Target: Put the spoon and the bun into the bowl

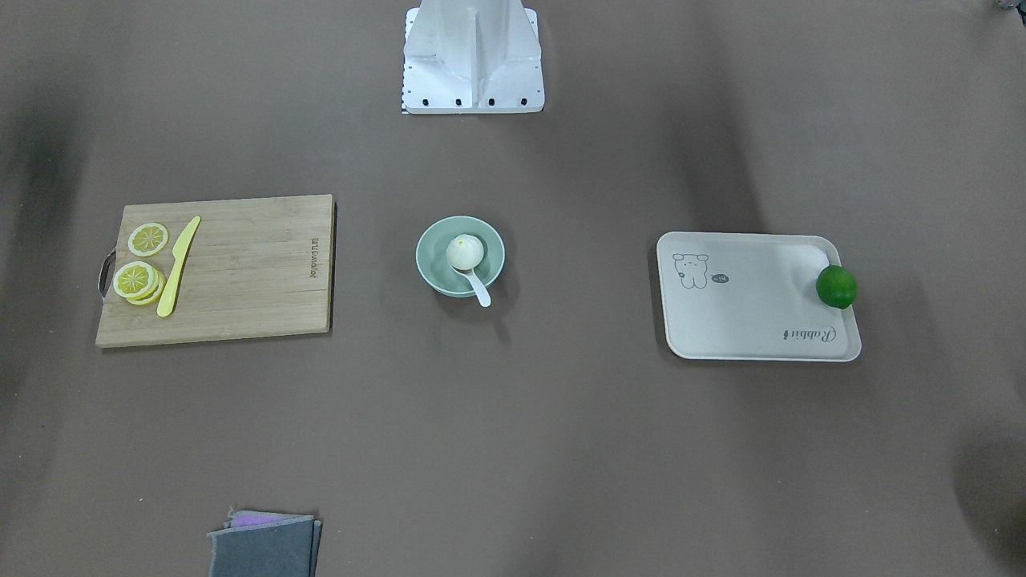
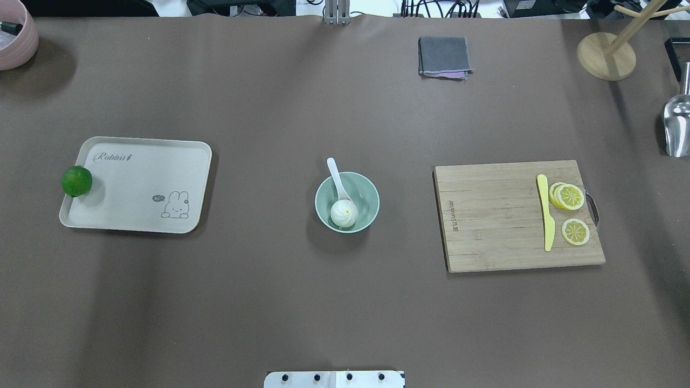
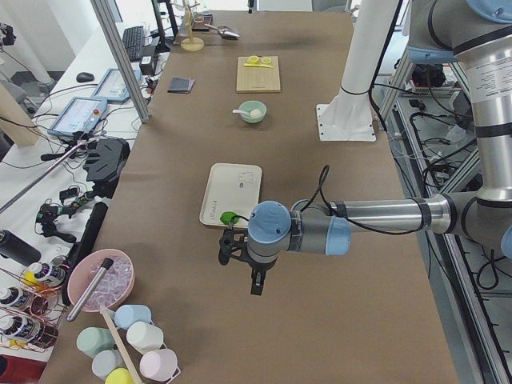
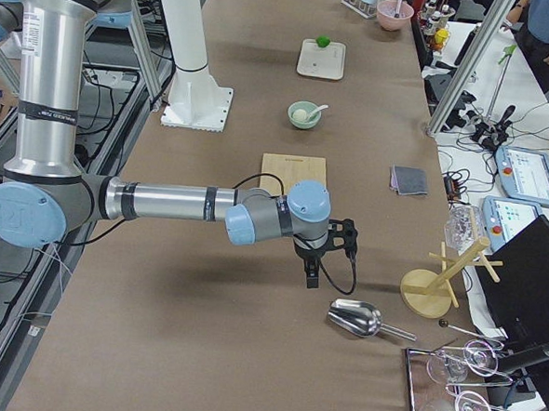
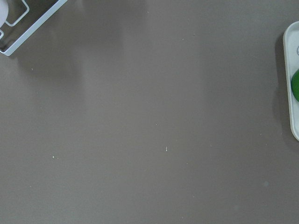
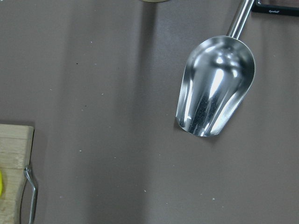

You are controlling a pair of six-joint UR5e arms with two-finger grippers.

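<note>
Mid-desk: bowl (image 2: pixel 372 193) with bun (image 2: pixel 343 213), spoon (image 2: pixel 335 170) inside. Left edge: tray (image 2: pixel 135 178), lime (image 2: pixel 76 181). Right edge: cutting board (image 2: pixel 496 215) (knife (image 2: pixel 547 215), lemon slices (image 2: pixel 570 196)). Left pincer (image 3: pixel 254 282), right pincer (image 4: pixel 311 275): cannot tell whether clenched.

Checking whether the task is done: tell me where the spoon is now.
Overhead view, table centre: the spoon rests in the bowl beside the bun, its handle poking over the far rim, between the tray and the cutting board.

Mint-green bowl (image 2: pixel 371 194), white bun (image 2: pixel 343 213) with yellow dot, white spoon (image 2: pixel 337 176), green lime (image 2: pixel 76 181).
</note>
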